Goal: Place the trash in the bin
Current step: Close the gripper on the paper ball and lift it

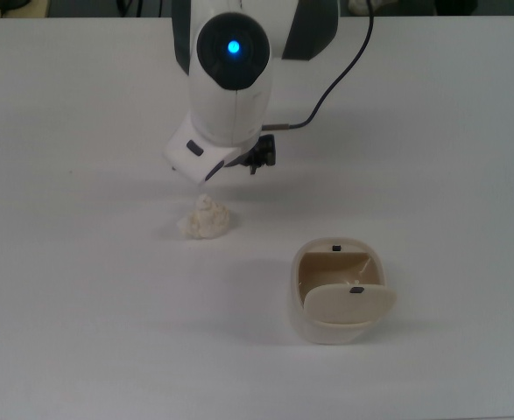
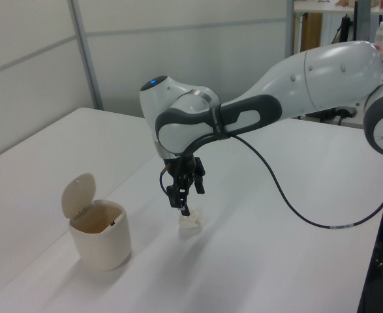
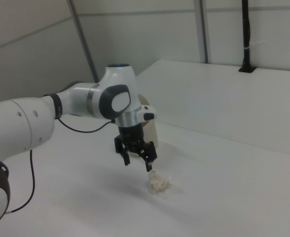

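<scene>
The gripper (image 3: 137,158) hangs open and empty just above the trash (image 3: 159,182), which lies at ten o'clock from the bin (image 1: 337,297), so an off-centre descent could push the wad aside.

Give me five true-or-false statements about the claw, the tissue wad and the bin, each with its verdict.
1. The claw holds the wad. False: it is open, just above the wad, which lies on the table.
2. The bin has its lid open. True.
3. The wad is inside the bin. False: it lies on the table apart from it.
4. In the top view, the wad lies left of the bin. True.
5. The bin lies on its side. False: it is upright.
</scene>
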